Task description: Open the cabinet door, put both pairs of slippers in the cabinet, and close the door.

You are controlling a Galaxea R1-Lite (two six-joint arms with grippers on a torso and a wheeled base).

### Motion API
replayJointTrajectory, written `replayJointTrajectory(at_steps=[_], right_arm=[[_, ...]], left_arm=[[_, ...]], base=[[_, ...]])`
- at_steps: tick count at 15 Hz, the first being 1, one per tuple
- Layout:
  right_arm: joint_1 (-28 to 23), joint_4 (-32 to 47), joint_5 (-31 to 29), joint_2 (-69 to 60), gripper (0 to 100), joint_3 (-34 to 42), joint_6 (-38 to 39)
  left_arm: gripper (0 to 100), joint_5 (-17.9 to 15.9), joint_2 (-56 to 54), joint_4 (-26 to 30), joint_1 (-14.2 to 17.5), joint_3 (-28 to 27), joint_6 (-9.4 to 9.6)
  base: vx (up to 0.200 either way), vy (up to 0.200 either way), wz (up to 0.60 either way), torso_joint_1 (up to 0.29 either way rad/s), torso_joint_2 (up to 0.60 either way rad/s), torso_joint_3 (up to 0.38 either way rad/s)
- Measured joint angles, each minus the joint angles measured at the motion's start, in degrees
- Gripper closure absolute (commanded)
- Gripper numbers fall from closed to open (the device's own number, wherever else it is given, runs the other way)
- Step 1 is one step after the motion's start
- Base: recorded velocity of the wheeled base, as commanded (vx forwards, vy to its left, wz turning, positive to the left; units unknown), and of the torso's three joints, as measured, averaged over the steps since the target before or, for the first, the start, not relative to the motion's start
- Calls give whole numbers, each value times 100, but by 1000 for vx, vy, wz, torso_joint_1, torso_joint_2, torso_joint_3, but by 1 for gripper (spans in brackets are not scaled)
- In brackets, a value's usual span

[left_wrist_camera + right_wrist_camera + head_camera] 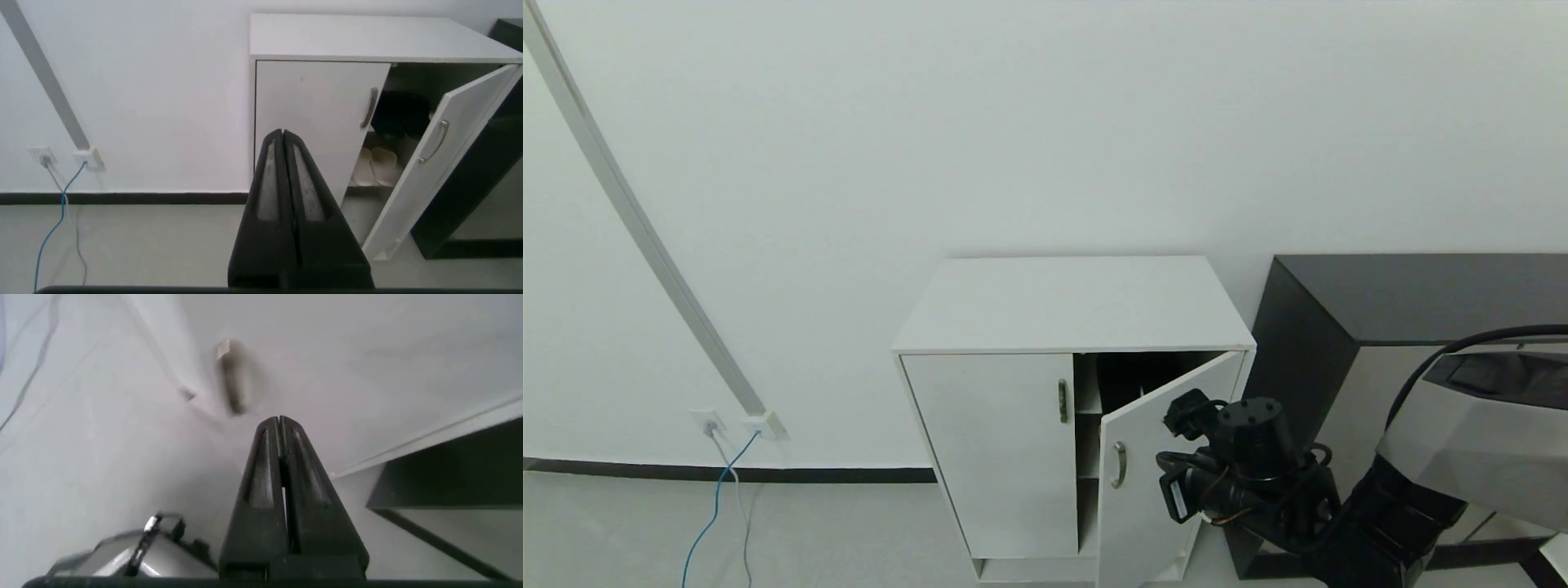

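The white cabinet (1070, 302) stands against the wall, its left door (992, 449) closed and its right door (1152, 474) swung partly out. On a middle shelf inside lies a pale pair of slippers (380, 163); a dark shape (400, 110) sits on the shelf above, too dim to identify. My right gripper (282, 420) is shut and empty, close to the outer face of the right door, a little way from its handle (233, 376). My left gripper (283, 135) is shut and empty, held back from the cabinet's front and level with the left door.
A dark cabinet (1380, 302) stands close against the white one's right side. Wall sockets (735, 425) with hanging cables and a slanted cable duct (645, 237) are at the left. Bare floor lies in front and to the left.
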Motion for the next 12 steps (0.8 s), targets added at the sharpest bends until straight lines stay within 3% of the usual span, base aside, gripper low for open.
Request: replayJointTrajectory(at_steps=[3,12], right_arm=[[-4,0,39,-24,100,127,-60],[7,-2,41,-45,100,148,-66]], left_arm=[[100,38,0,-5,0,0,0],[100,29,0,-10,0,0,-11]], base=[[200,0,0,1,1,1],[0,0,0,0,0,0]])
